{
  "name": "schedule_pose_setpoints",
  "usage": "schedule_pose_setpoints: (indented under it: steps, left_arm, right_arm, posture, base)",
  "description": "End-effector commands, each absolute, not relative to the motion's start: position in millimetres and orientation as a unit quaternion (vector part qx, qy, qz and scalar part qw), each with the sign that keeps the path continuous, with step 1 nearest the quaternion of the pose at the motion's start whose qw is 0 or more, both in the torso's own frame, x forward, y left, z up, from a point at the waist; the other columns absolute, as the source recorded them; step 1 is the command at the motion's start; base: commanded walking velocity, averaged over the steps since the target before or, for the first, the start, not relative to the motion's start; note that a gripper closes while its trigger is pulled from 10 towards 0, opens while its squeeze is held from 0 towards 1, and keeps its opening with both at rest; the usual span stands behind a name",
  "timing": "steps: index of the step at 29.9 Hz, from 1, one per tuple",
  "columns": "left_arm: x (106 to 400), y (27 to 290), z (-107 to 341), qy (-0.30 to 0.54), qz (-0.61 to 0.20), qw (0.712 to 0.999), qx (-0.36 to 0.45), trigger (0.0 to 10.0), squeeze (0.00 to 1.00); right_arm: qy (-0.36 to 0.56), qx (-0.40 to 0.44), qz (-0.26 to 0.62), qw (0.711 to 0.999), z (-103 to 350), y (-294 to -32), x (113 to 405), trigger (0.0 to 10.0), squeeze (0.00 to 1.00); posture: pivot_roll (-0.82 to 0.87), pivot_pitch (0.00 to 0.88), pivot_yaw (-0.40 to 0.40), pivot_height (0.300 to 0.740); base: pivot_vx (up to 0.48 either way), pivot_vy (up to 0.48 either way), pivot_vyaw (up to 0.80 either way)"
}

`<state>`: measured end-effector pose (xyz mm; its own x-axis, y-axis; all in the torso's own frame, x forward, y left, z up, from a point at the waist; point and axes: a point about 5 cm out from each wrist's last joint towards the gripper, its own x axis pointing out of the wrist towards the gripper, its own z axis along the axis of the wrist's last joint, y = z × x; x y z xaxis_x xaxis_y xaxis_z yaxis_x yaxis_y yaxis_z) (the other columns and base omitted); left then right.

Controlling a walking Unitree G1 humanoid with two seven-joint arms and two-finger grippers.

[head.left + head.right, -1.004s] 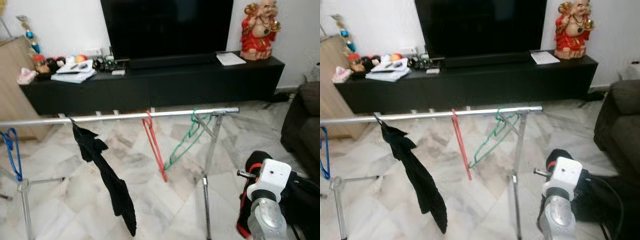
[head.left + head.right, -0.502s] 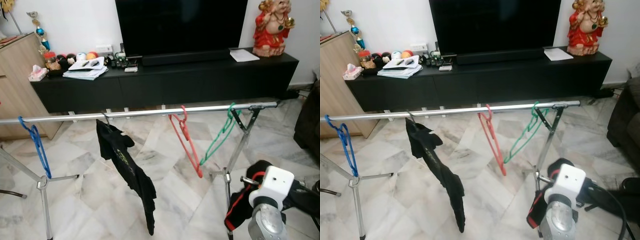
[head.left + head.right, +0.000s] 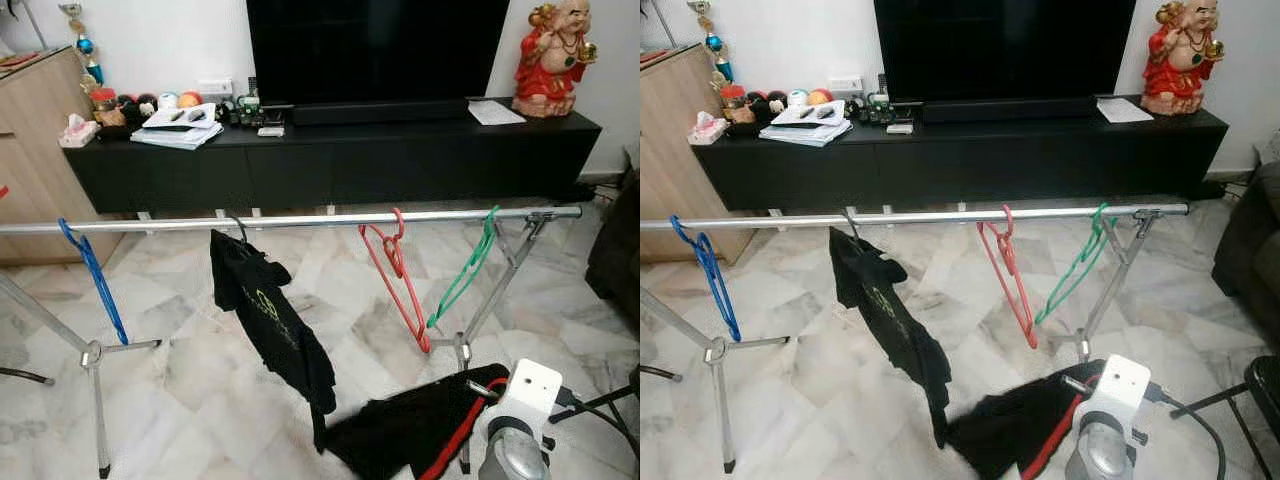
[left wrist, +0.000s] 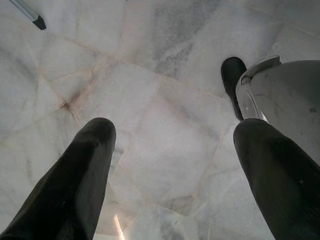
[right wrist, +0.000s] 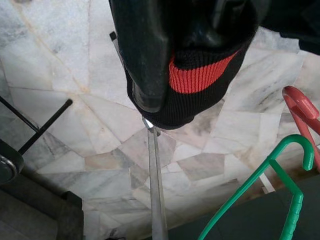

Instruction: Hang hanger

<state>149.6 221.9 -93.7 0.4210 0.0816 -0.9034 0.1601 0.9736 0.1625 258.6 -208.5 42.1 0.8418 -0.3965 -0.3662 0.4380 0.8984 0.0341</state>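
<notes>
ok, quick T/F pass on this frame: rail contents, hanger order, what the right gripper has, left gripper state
1. Three bare hangers hang on the rail: blue hanger, red hanger, green hanger. True.
2. The green hanger hangs nearest the rail's left end. False: it is nearest the right end; the blue one is at the left.
3. A black shirt hangs on the rail between the blue and red hangers. True.
4. The right gripper is empty. False: it is shut on a black garment with red trim.
5. The left gripper holds a hanger. False: its fingers are apart over bare marble floor.
</notes>
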Motion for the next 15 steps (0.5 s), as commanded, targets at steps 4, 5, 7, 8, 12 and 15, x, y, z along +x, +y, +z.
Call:
schedule_pose_setpoints:
  steps: [4, 5, 7, 8, 12, 15]
  left_arm:
    - [148, 227, -93, 0.529, -0.012, 0.841, 0.113, 10.0, 0.0]
    - [149, 227, -93, 0.522, -0.002, 0.846, 0.108, 10.0, 0.0]
    - [149, 228, -92, 0.516, 0.006, 0.85, 0.104, 10.0, 0.0]
    - [149, 229, -91, 0.506, 0.015, 0.856, 0.1, 10.0, 0.0]
    - [152, 229, -89, 0.476, 0.022, 0.875, 0.091, 10.0, 0.0]
    - [155, 229, -87, 0.455, 0.023, 0.886, 0.086, 10.0, 0.0]
  right_arm:
    - [0.164, 0.063, -0.209, 0.962, 47, -203, 263, 10.0, 0.0]
    - [0.166, 0.064, -0.198, 0.964, 46, -200, 262, 10.0, 0.0]
    - [0.166, 0.065, -0.188, 0.966, 45, -196, 262, 10.0, 0.0]
    - [0.164, 0.07, -0.174, 0.969, 44, -191, 262, 10.0, 0.0]
    - [0.16, 0.071, -0.144, 0.974, 44, -182, 262, 10.0, 0.0]
    - [0.155, 0.071, -0.133, 0.976, 44, -179, 262, 10.0, 0.0]
  posture:
    - [-0.06, 0.0, 0.079, 0.74]
    - [-0.05, 0.0, 0.081, 0.74]
    - [-0.05, 0.0, 0.082, 0.74]
    - [-0.05, 0.0, 0.086, 0.74]
    - [-0.06, 0.0, 0.096, 0.74]
    - [-0.05, 0.0, 0.096, 0.74]
  base:
    - [0.0, 0.0, 0.0]
    - [0.0, 0.0, 0.0]
    - [0.0, 0.0, 0.0]
    - [0.0, 0.0, 0.0]
    - [0.0, 0.0, 0.0]
    - [0.0, 0.0, 0.0]
